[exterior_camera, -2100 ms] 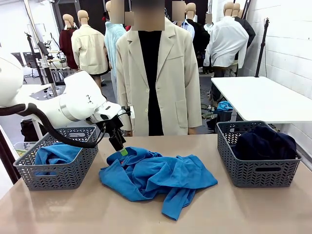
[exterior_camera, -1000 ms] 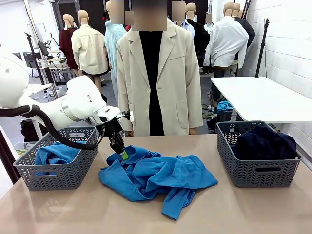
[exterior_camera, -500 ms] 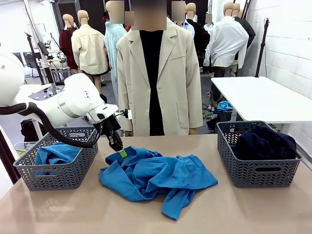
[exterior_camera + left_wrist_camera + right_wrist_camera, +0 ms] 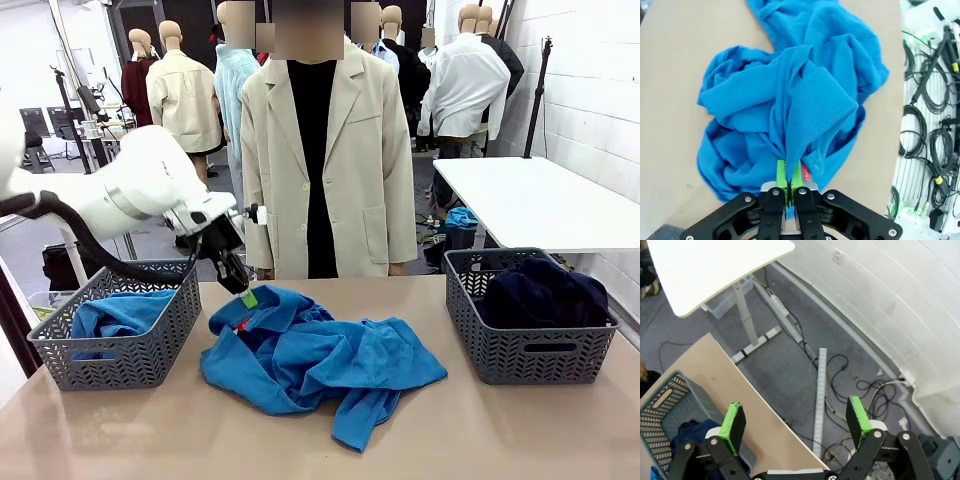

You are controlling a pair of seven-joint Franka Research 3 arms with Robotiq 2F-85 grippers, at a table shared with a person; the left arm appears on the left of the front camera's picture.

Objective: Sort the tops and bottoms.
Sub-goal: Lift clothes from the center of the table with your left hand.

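A bright blue top [image 4: 320, 360] lies heaped in the middle of the table. My left gripper [image 4: 247, 297] is shut on a fold at its far left edge and holds that edge raised off the table. In the left wrist view the green pads [image 4: 782, 177] pinch a ridge of the blue top [image 4: 790, 105], which hangs down to the pile below. Another blue top [image 4: 115, 315] lies in the left grey basket [image 4: 125, 355]. Dark navy bottoms [image 4: 540, 290] fill the right grey basket [image 4: 530, 345]. My right gripper [image 4: 795, 422] is open in the air, above that basket [image 4: 665, 407] and the floor.
A person in a cream coat [image 4: 325, 150] stands at the far edge of the table, close behind the pile. A white side table [image 4: 540, 200] stands at the right behind the basket. Cables [image 4: 930, 125] lie on the floor beyond the table edge.
My left gripper closed on the top's far left edge and has lifted it up and slightly left. The fold now stands higher above the pile. The right gripper stayed open.
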